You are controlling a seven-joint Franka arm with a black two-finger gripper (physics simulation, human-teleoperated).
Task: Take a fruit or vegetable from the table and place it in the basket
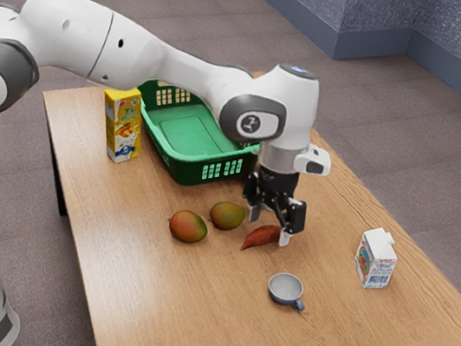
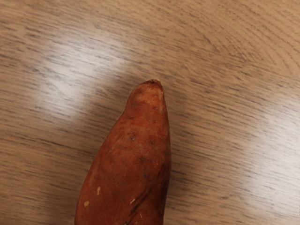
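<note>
My gripper (image 1: 270,227) is low over the table in the exterior view, open, its two fingers standing wide apart. A reddish-brown sweet potato (image 1: 259,237) lies on the wood right at the fingertips, partly between them. In the wrist view the sweet potato (image 2: 136,159) points its narrow end away from the hand, and its thicker part runs out at the lower edge. Two red-green mangoes, one (image 1: 188,226) farther off and one (image 1: 227,216) close to the gripper, rest on the table. The green basket (image 1: 211,169) stands behind them, partly hidden by the arm.
A yellow juice carton (image 1: 124,125) stands beside the basket. Toward the exterior view's bottom is a small grey-blue cup (image 1: 285,289), and a white milk carton (image 1: 376,259) stands near the right edge of the wooden table (image 1: 167,323).
</note>
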